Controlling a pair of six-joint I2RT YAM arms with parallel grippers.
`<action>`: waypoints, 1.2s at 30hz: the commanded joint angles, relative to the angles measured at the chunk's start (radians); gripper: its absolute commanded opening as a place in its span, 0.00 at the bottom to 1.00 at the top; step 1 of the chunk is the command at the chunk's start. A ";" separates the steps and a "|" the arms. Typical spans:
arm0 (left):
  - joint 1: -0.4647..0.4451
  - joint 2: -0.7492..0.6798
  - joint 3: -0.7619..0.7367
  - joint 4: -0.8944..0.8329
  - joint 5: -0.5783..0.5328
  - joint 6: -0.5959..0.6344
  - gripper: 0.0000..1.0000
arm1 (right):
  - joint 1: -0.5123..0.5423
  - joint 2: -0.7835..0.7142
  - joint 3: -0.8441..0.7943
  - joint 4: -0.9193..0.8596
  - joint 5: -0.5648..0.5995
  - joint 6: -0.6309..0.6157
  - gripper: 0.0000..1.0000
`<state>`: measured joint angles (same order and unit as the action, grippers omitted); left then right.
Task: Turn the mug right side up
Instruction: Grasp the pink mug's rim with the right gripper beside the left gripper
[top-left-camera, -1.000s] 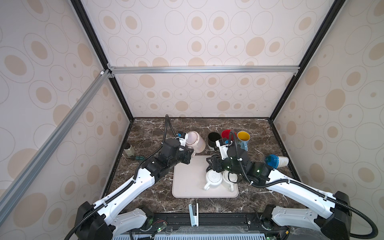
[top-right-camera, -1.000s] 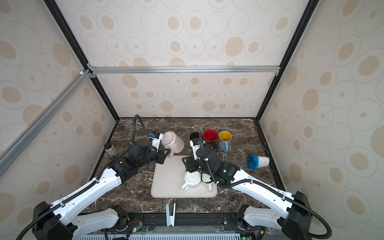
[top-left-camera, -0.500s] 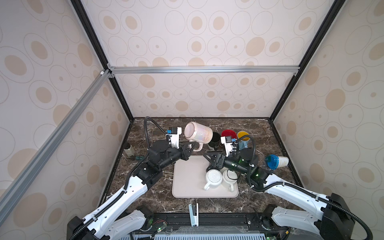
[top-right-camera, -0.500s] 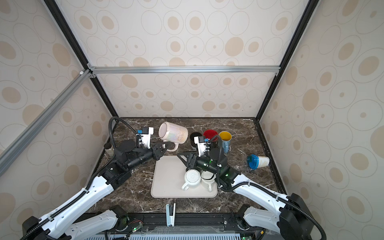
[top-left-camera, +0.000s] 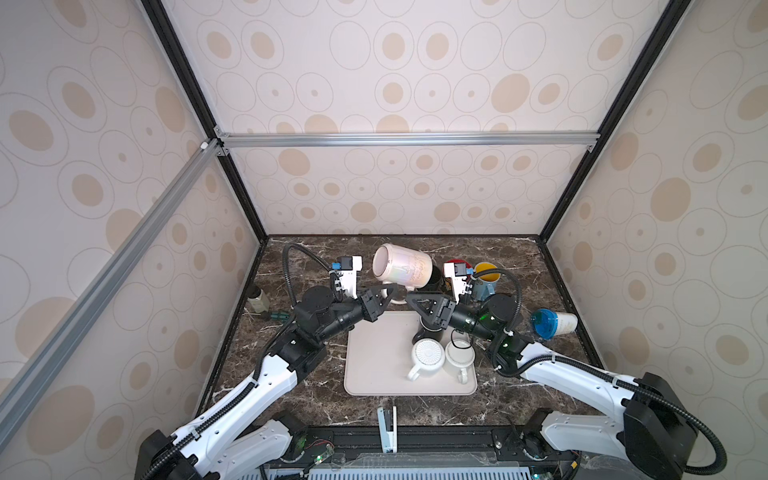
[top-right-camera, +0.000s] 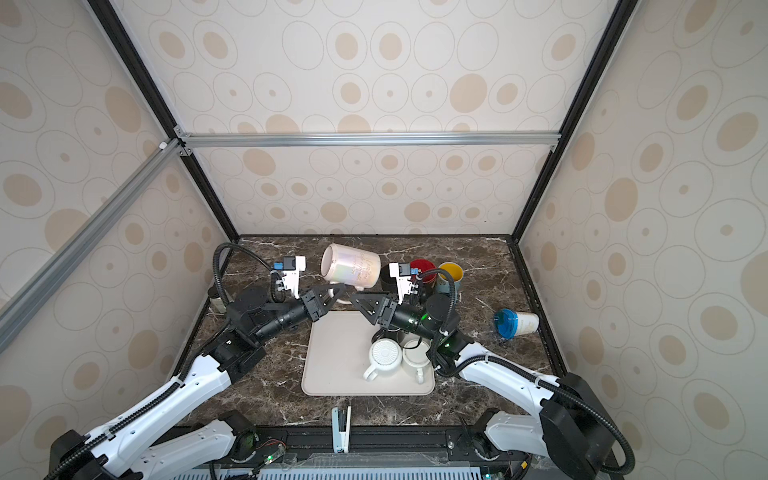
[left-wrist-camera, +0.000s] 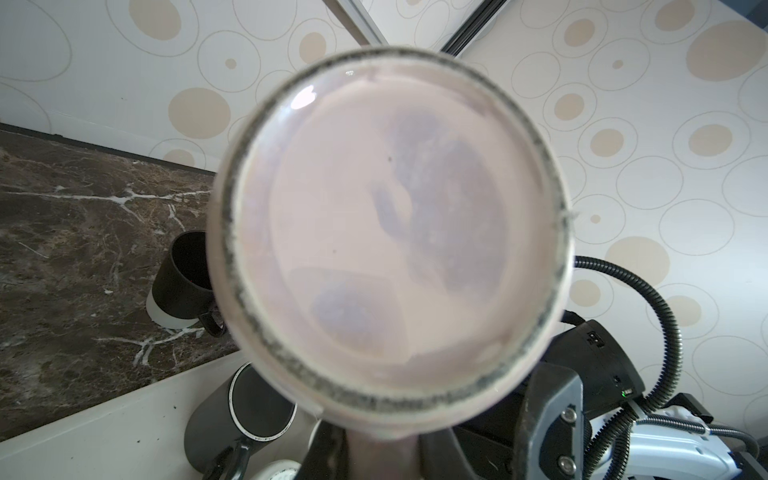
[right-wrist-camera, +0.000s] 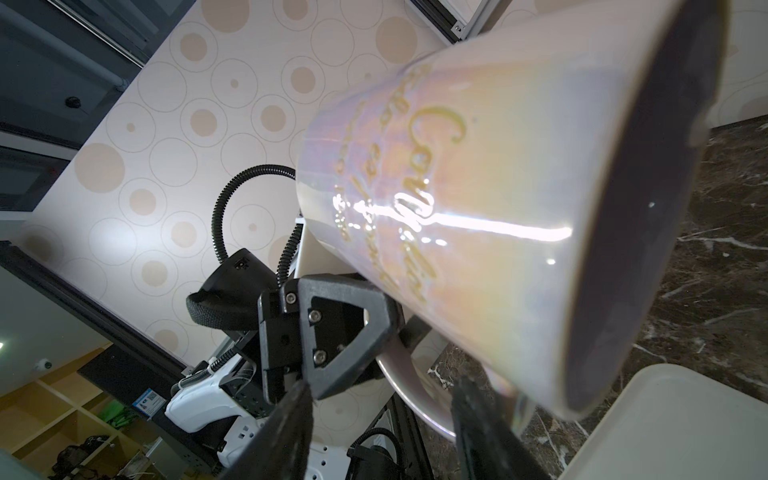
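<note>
Pearly iridescent glaze marks the mug (top-left-camera: 402, 267): in both top views it hangs on its side about over the far edge of the tray (top-left-camera: 374, 365), base toward the left arm, mouth toward the right. The left gripper (top-left-camera: 384, 299) has its jaws clenched on the handle (top-left-camera: 395, 296). The right gripper (top-left-camera: 417, 304) waits just beside it, jaws spread and empty. To do this well, I judge, the wrist should roll until the mouth faces up, then lower slowly onto the tray's bare left half. Upturned white mugs (top-left-camera: 430, 357) fill the tray's right half. A red mug (top-left-camera: 457, 264) and a yellow mug (top-left-camera: 486, 272) stand beyond its far right corner, so the swing should keep clear of them.

From the left wrist, the mug (left-wrist-camera: 386, 232) shows only its base, and a black mug (left-wrist-camera: 245, 415) sits on the tray near its far edge.

From the right wrist, the handle (right-wrist-camera: 415, 390) lies ahead of the parted right jaws; whether they touch it I cannot tell. A handle-only hold may let the mug twist.
</note>
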<state>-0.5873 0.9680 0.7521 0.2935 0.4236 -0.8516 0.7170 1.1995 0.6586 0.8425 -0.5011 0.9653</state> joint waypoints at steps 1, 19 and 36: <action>0.015 -0.060 0.036 0.196 0.014 -0.011 0.00 | -0.005 -0.056 -0.003 -0.006 0.002 0.002 0.56; 0.021 -0.078 0.046 0.291 0.079 -0.088 0.00 | -0.007 -0.060 0.026 0.013 -0.019 0.002 0.54; 0.022 -0.084 0.037 0.345 0.098 -0.109 0.00 | -0.009 -0.005 0.107 -0.061 -0.034 0.001 0.53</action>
<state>-0.5774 0.9298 0.7517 0.4679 0.5114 -0.9546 0.7128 1.1831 0.7387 0.7700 -0.5220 0.9604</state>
